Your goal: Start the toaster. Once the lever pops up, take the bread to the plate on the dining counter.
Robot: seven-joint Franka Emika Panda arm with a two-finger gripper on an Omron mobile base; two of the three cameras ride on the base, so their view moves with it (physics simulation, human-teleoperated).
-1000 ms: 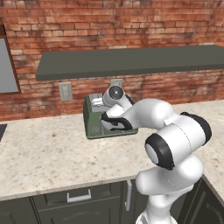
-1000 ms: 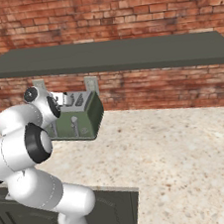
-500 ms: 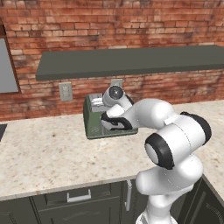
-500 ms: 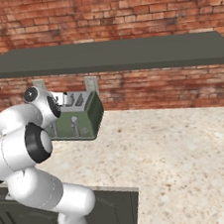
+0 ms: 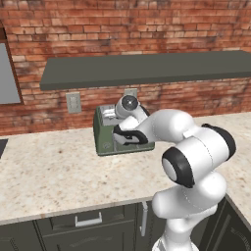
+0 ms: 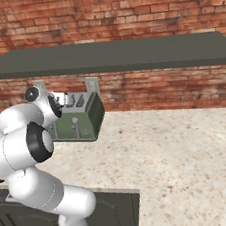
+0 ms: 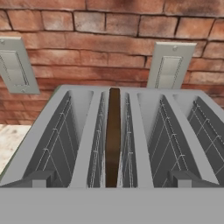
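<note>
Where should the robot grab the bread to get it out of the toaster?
Probably by the top edge of the bread, coming straight down from above. The slice stands upright on edge in the second slot from the left of the toaster, so only its thin top is reachable, with one finger of the end effector on each flat face.

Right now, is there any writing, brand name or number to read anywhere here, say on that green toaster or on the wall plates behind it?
None can be read.
The toaster: plain green sides and silver top, no brand or numbers.
The wall plates: blank grey, no lettering.
The bread in its slot, the brick wall and the shelf: no text or signs.
</note>
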